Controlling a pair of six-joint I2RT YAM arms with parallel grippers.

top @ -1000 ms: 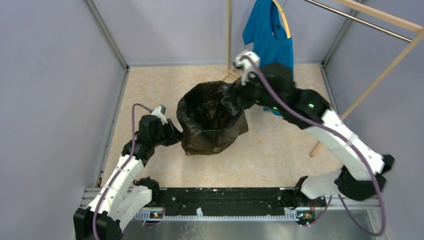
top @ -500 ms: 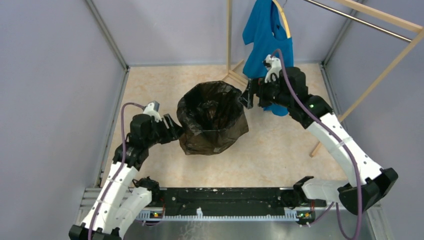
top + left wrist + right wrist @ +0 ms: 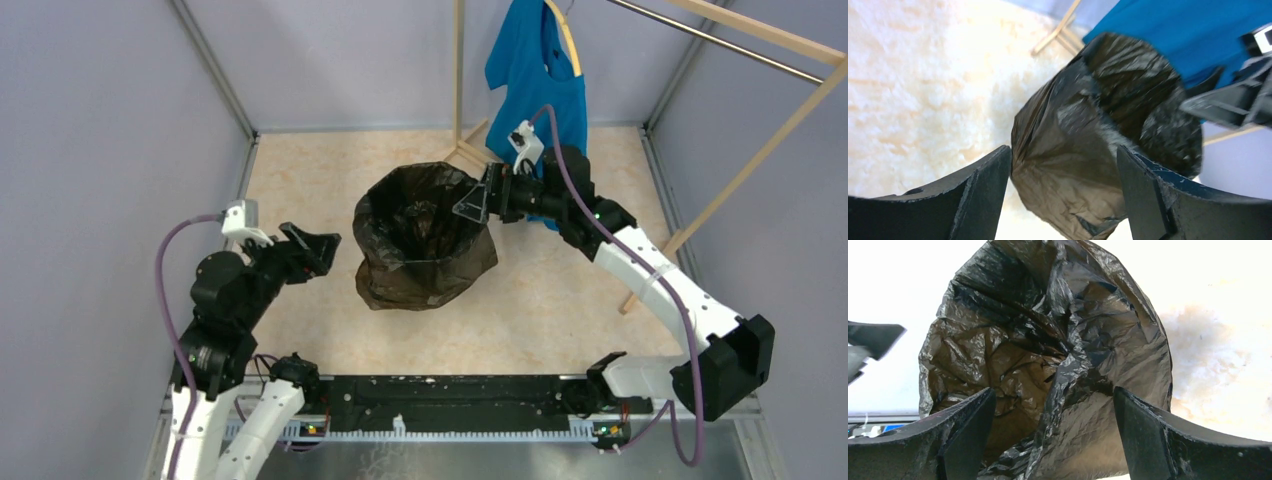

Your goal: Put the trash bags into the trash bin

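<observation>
1. Bag [image 3: 425,240] is in neither pincer. The right pincer [image 3: 1053,391] has its fingers spread wide with nothing between them, and it hovers just beside the far-right edge of the bag's mouth, looking down into it.
2. The left pincer [image 3: 1063,149] is likewise spread and empty. It sits off the bag's left flank with a strip of bare counter [image 3: 560,300] between them; the bag shows between its fingers in the wrist view, but nothing touches.
3. The bag stands mid-counter like an open tub, mouth up and roughly round. One crinkled fold sags inward, and the brownish, see-through lower skirt bunches on the counter.
4. No white plastic of the bin shows in any view. The bag's held-open shape suggests it is drawn over the bin as a liner, but that is a judgement; the film hides whatever is under it.
5. Beyond the right arm, a blue shirt [image 3: 535,75] hangs from a wooden rack [image 3: 458,70], apart from the bag.
6. The fitting looks nearly done, with both pincers let go.
7. If the lip is loose anywhere, the next move calls for pinching a fold at the rim and drawing it down gently. The film is thin and slippery, and a hard tug could tear it or tip what lies beneath. The right pincer is the nearer one.
</observation>
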